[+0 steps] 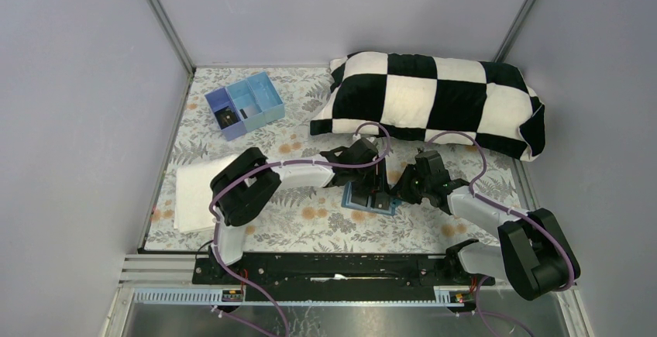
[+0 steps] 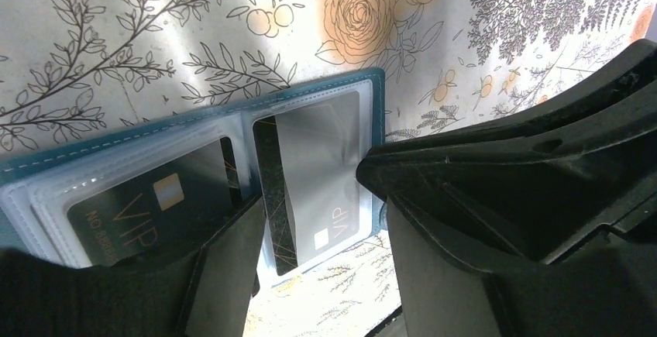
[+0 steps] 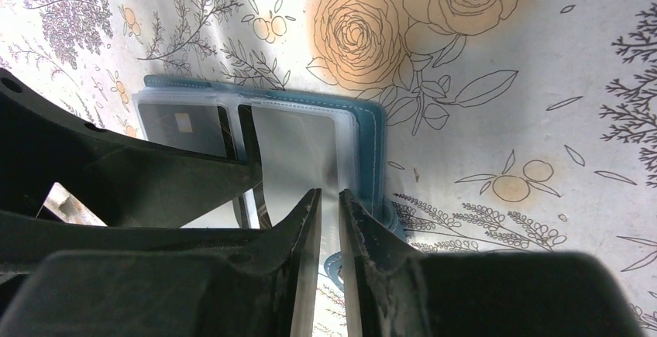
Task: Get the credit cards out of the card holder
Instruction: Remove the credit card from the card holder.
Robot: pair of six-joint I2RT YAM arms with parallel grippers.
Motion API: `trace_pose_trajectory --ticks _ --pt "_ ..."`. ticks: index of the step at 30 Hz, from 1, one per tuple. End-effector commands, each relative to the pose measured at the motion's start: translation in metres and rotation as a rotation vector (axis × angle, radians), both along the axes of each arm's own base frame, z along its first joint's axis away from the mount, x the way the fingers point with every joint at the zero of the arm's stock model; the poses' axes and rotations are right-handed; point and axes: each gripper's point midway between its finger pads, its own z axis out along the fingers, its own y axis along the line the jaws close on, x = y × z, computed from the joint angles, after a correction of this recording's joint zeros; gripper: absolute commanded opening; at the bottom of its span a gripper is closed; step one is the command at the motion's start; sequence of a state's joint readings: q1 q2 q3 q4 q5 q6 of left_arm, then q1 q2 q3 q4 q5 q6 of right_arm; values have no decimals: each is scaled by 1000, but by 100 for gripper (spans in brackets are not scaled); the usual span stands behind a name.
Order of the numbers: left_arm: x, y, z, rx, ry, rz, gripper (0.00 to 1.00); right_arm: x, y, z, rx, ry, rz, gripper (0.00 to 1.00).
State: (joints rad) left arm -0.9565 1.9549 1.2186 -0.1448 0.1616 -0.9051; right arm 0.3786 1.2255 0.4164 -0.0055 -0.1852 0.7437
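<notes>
The light-blue card holder lies open on the flowered cloth between both grippers. In the left wrist view it shows a dark VIP card in the left sleeve and a grey VIP card in the right sleeve. My left gripper is open, its fingers astride the grey card's lower end. My right gripper is shut to a narrow slit, tips over the holder's right sleeve; nothing shows clamped between them. From above, the left gripper and right gripper nearly touch.
A black-and-white checkered pillow lies just behind the grippers. A blue-and-purple compartment tray stands at the back left. A white folded cloth lies at the left. Grey walls close in the table on three sides.
</notes>
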Motion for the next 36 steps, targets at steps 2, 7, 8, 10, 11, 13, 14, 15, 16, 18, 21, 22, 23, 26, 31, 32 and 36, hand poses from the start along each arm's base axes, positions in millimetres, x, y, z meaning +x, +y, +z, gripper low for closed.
trace_pose_trajectory --ticks 2,7,8,10,11,13,14,15,16,18,21,22,23,26,31,32,36 --pt "2 59 -51 283 -20 23 62 -25 -20 -26 -96 102 -18 23" --pt "0 54 -41 229 -28 20 43 -24 -20 -25 -91 102 -18 23" --pt "0 53 -39 218 -29 23 39 -25 -20 -25 -92 103 -17 23" --pt "0 51 -35 203 -32 31 30 -25 -20 -26 -93 104 -17 23" --pt "1 51 -34 199 -35 36 25 -25 -20 -25 -93 103 -17 23" --pt "2 50 -31 191 -39 43 15 -25 -20 -26 -92 105 -16 23" --pt "3 50 -30 190 -40 47 10 -26 -20 -26 -92 106 -16 23" --pt "4 49 -28 184 -44 50 3 -26 -20 -26 -91 106 -15 23" --pt "4 48 -26 176 -46 49 0 -26 -20 -27 -91 107 -15 23" --pt "4 45 -21 156 -51 43 0 -26 -20 -27 -91 108 -16 23" --pt "4 41 -10 119 -62 39 0 -26 -20 -26 -93 106 -17 23" --pt "5 40 -6 109 -68 36 0 -26 -21 -27 -93 107 -18 23" --pt "5 39 -2 97 -73 32 0 -27 -21 -27 -94 108 -17 23" --pt "5 38 11 46 -83 26 0 -26 -20 -27 -92 106 -16 23" --pt "3 38 24 -28 -73 4 0 -26 -20 -25 -90 101 -17 23" --pt "3 39 26 -37 -71 0 0 -25 -20 -25 -89 100 -17 23" --pt "-1 44 32 -48 -59 -32 0 -25 -20 -23 -87 96 -18 23"
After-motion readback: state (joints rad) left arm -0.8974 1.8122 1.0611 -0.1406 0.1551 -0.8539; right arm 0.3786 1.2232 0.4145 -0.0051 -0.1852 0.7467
